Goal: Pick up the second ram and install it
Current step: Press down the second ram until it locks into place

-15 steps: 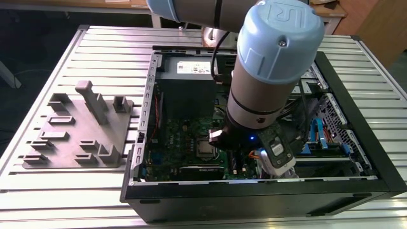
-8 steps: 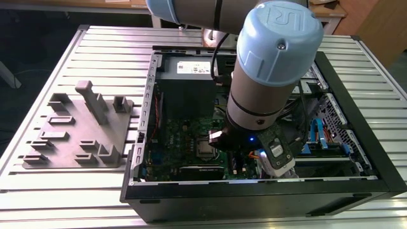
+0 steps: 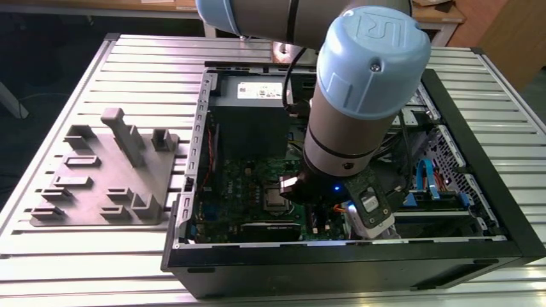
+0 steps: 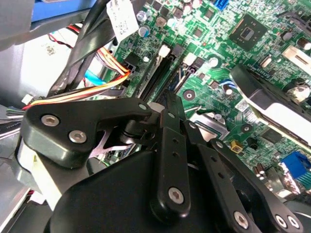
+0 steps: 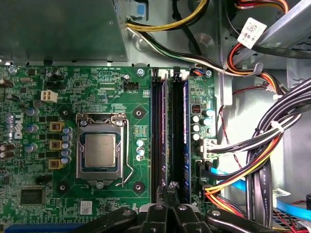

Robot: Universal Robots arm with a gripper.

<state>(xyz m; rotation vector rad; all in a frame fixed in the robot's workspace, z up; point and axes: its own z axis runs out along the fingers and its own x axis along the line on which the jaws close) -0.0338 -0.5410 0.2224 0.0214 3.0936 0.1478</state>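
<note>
My gripper (image 5: 172, 187) is down inside the open PC case (image 3: 477, 249), its fingers shut together with nothing showing between them. The tips hover at one end of the four long memory slots (image 5: 167, 141) on the green motherboard (image 5: 97, 87). A dark strip that looks like the second ram (image 5: 179, 141) sits edge-on in the blue-edged slot, beside a black slot (image 5: 159, 141). In the second wrist view the gripper (image 4: 167, 99) points at the same slots (image 4: 160, 73). I cannot tell whether the tips touch the strip. In the exterior view the gripper shows below the arm.
The CPU socket (image 5: 99, 153) lies beside the slots. Bundled cables (image 5: 262, 160) crowd the other side. A grey blocky fixture (image 3: 107, 173) stands on the slatted table at the exterior view's left. The case walls ring the work area.
</note>
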